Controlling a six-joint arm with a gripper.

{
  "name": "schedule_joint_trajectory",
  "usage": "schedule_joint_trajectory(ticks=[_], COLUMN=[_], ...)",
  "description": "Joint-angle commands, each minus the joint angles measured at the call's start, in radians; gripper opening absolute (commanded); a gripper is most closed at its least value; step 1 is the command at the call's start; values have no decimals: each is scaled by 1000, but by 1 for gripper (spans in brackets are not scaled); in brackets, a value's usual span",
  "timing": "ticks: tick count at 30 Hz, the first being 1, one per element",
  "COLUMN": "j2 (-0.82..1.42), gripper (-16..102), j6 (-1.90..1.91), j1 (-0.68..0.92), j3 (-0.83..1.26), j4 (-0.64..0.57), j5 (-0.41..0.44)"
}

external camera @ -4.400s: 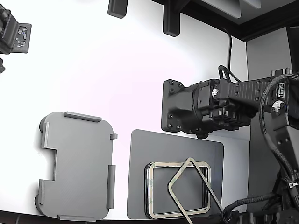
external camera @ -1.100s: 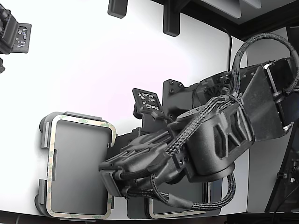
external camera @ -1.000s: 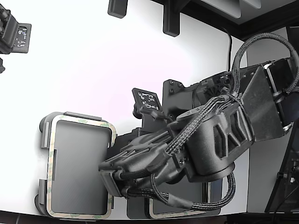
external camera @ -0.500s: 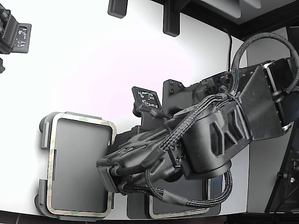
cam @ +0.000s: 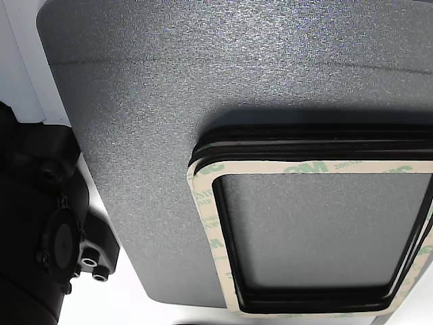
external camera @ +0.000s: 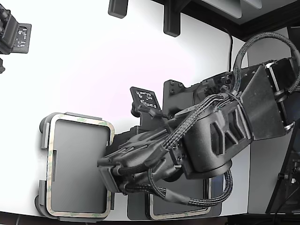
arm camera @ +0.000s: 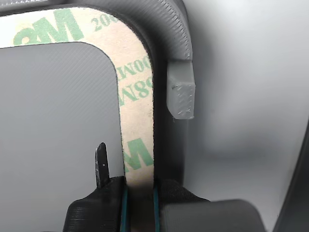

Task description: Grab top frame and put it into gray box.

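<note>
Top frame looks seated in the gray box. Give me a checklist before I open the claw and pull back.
1. Top frame inside the gray box rim: ok in the exterior view.
2. Frame lying flat on the box floor: cannot tell.
3. Claw gripping the frame's edge: ok, shut on it in the wrist view.
4. Box side tab apart from the claw: ok.
5. Pile of frames squarely stacked on the dark mat: ok.

A white table fills most of the exterior view, brightly lit. Dark brackets hang at 12 o'clock; a black device sits at 10 o'clock.
</note>
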Motion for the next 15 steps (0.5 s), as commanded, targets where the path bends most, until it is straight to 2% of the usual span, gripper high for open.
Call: schedule_joint_trajectory(ticks=[1,15], j2=[34,41], gripper=[-13,-13], j6=[-2,5], j1=[-15,-15], j3=[0,20], j4=[-20,-32], j5=[0,-6])
